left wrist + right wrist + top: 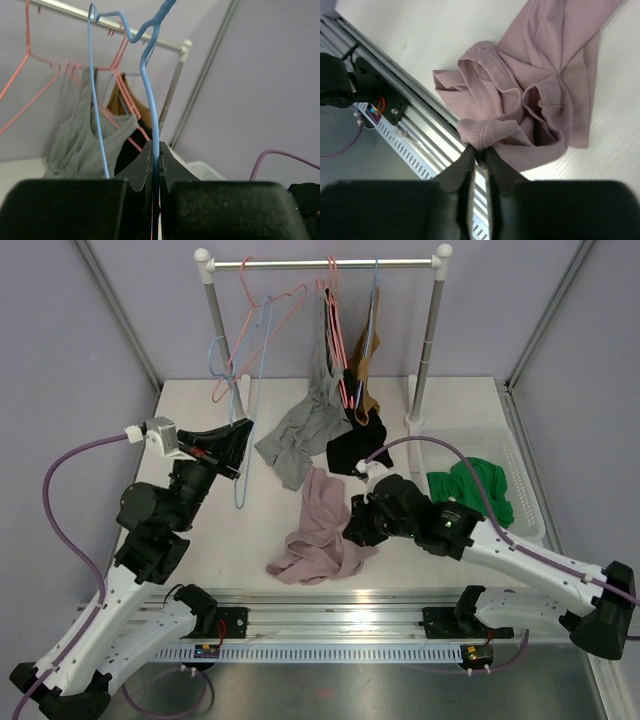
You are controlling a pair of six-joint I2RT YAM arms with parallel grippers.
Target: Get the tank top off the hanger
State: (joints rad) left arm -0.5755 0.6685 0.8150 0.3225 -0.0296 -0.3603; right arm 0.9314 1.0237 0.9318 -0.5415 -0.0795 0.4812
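Observation:
The pink tank top (pixel 320 530) lies crumpled on the white table near its front edge, off any hanger. My right gripper (pixel 358 525) is at its right side. In the right wrist view a ribbed fold of the tank top (pixel 535 85) is pinched at the tips of the right gripper (pixel 481 152), with the jaws a crack apart. My left gripper (pixel 238 430) is shut on the wire of a bare blue hanger (pixel 258 360), which is off the rod. The left wrist view shows the blue hanger (pixel 150 85) running up from between the closed left gripper (pixel 156 150).
The clothes rod (pixel 325 262) stands at the back with bare pink hangers (pixel 250 330) and grey (pixel 305 425), black (pixel 355 445) and brown (pixel 362 370) garments. A clear bin (pixel 510 440) with a green cloth (pixel 475 490) sits right. The metal rail (pixel 330 615) borders the near edge.

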